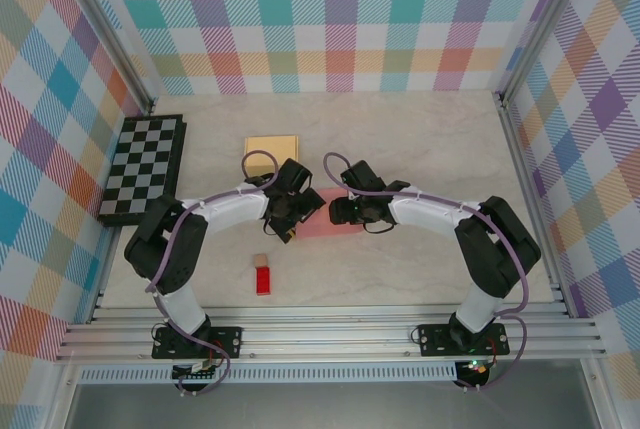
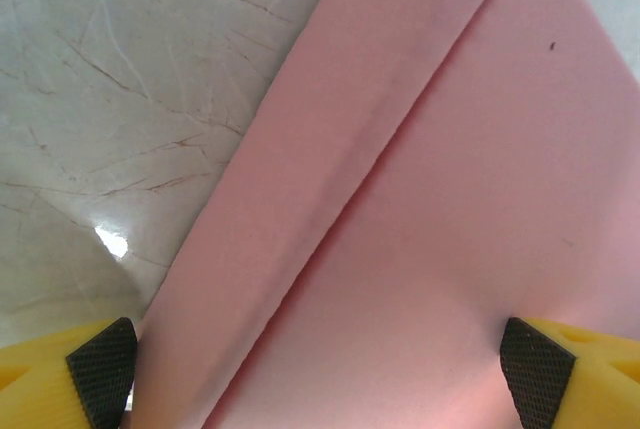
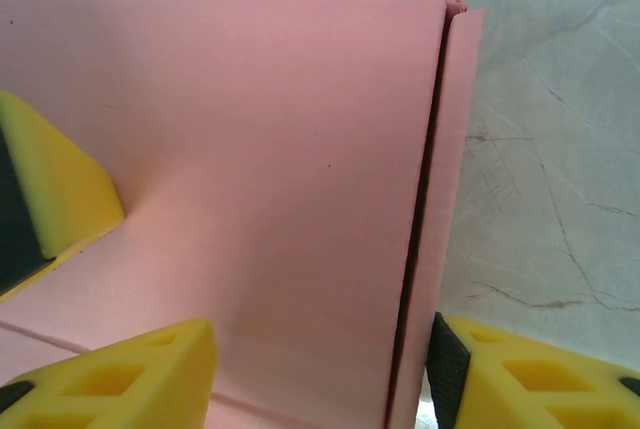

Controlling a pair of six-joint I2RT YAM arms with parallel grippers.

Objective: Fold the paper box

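Left tool (image 2: 320,379) stands wide over the pink paper box (image 1: 335,225), its pads (image 2: 100,369) either side of a creased flap (image 2: 330,179) and gripping nothing. Your right tool (image 3: 300,379) sits half spread against a raised side panel (image 3: 455,199); you cannot tell whether it pinches. The box lies in the middle of the surface (image 1: 430,139), between both arms. Closing now on thin card could crumple the crease, or skid the sheet toward the tan box (image 1: 271,147) beyond.

No readable text, label, brand, number or sign: pink paper box (image 1: 330,225) plain, chessboard (image 1: 142,169) bare squares, tan block (image 1: 271,147), red block (image 1: 263,279), plaid walls (image 1: 330,19) unmarked.
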